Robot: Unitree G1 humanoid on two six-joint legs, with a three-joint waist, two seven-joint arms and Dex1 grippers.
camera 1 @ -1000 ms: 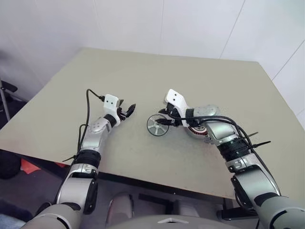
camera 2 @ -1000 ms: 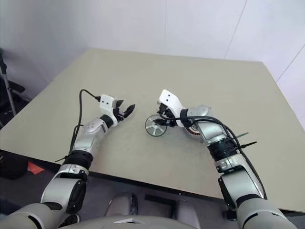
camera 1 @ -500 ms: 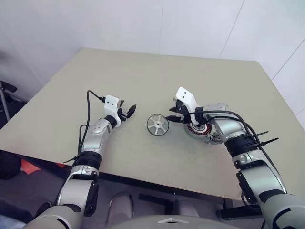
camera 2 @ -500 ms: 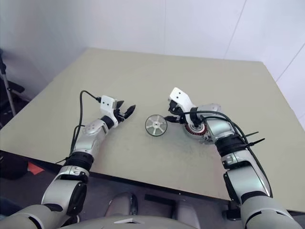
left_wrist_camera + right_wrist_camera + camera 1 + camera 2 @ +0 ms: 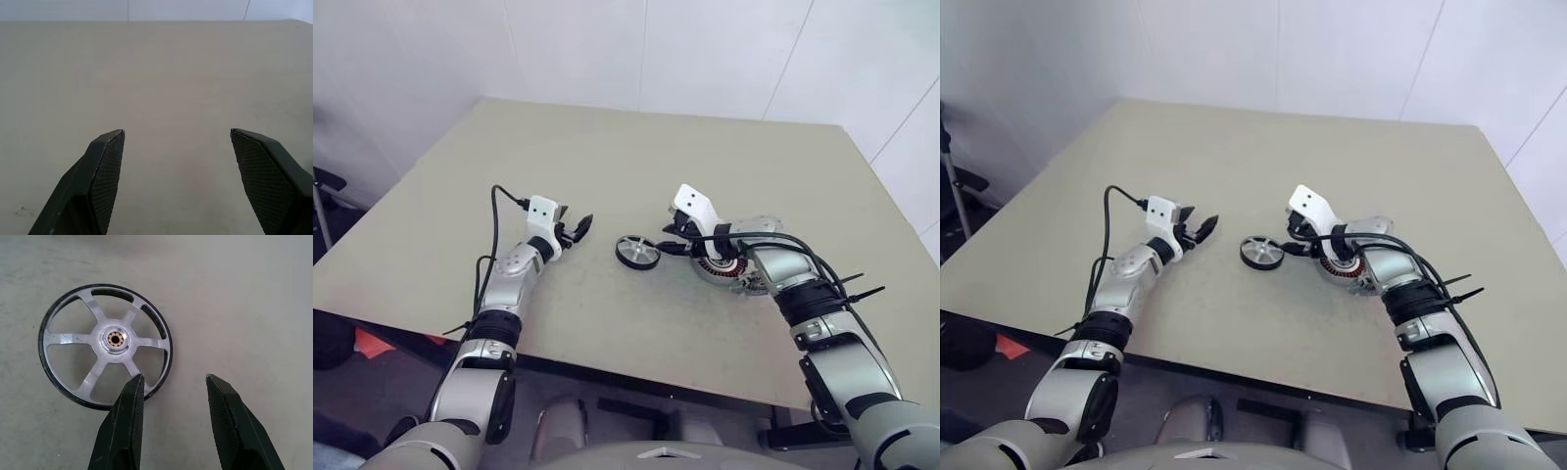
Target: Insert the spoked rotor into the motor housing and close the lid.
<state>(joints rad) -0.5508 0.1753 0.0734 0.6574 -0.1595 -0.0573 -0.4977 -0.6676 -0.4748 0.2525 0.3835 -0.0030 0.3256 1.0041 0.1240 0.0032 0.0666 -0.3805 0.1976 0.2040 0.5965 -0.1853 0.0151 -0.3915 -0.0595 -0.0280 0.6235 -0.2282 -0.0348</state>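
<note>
A broad beige matte table point(image 5: 607, 176) is seen carrying a round silver motor housing point(image 5: 736, 266) with its lid off, a ring of copper-wound stator coils exposed inside and no rotor seated in it. The flat silver six-spoked rotor with a dark rim point(image 5: 637, 252) is laid face-up on the table just left of the housing, axle pointing upward. The right gripper point(image 5: 172, 396) is held partly open and empty beside the rotor's rim, one finger overlapping it; the left gripper point(image 5: 176, 147) is spread wide and empty.

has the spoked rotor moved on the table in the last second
Yes. The spoked rotor has tipped from leaning almost on edge to lying nearly flat on the table, staying about the same place left of the motor housing.
</note>
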